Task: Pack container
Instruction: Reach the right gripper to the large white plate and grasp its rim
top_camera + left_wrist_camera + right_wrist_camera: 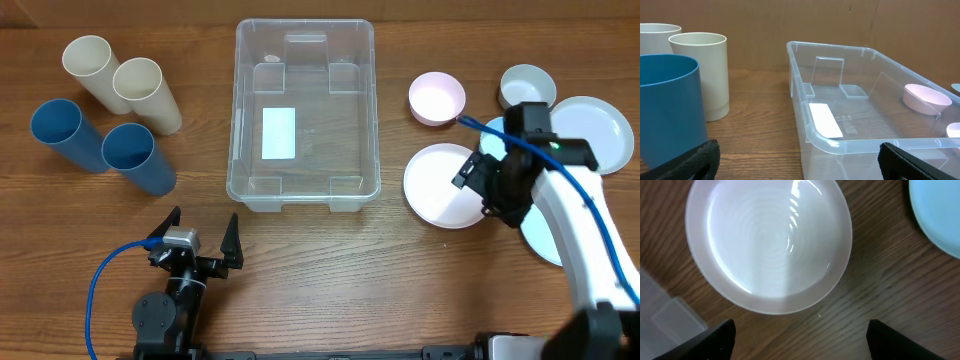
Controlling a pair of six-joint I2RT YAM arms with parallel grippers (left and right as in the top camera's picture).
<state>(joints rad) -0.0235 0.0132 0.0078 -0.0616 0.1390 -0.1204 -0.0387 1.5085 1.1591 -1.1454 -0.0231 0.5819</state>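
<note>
Hovering spread above the plate (438, 192) at the container's (330, 130) 3 o'clock, right gripper (468, 178) must drop and pinch; left gripper (200, 235) spread too.

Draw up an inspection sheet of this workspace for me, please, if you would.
Surface: brown wooden table, no spills seen.
Job's things: large clear plastic rectangular container, empty, white label on its bottom.
Clutter: two cream cylindrical cups and two blue cylindrical cups to its left; round pink bowl, round white plate and more pale dishes to its right.
Grippers: left gripper, jaws open, empty; right gripper, jaws open above the white plate.
Cables: blue cable on each arm.
Surroundings: brown board behind the table.
</note>
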